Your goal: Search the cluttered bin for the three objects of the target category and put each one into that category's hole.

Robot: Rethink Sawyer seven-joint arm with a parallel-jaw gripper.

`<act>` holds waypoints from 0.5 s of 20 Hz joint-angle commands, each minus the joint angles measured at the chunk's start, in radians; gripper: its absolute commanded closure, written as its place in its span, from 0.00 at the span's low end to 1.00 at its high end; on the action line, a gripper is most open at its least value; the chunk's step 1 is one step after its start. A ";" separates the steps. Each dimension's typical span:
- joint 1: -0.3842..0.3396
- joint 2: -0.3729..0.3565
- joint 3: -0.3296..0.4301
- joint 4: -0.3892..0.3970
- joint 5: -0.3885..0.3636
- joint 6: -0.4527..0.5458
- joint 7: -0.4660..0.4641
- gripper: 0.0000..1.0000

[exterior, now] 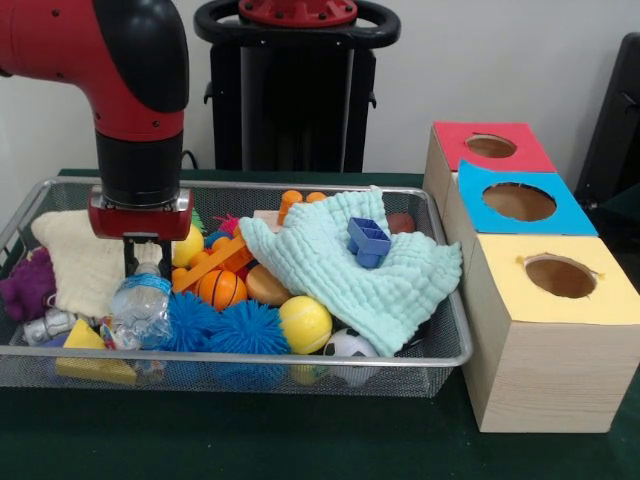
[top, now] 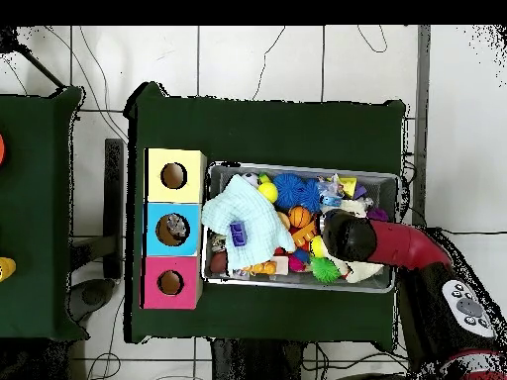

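The gripper (exterior: 147,262) is holding a bottle (exterior: 140,308) by its top, hanging below the fingers (exterior: 131,256).

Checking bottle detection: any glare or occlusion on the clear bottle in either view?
Front view: water bottle shows white highlights on its clear plastic, gripper covers its top, bin rim crosses below it. Overhead view: the bottle's clear plastic and blue label show beside the arm.

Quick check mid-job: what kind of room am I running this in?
Likely a robotics lab: a green-covered table on a tiled floor with loose cables, and three coloured boxes with holes.
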 commanded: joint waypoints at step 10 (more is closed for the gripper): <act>-0.007 -0.110 0.013 0.013 0.044 0.060 0.086 1.00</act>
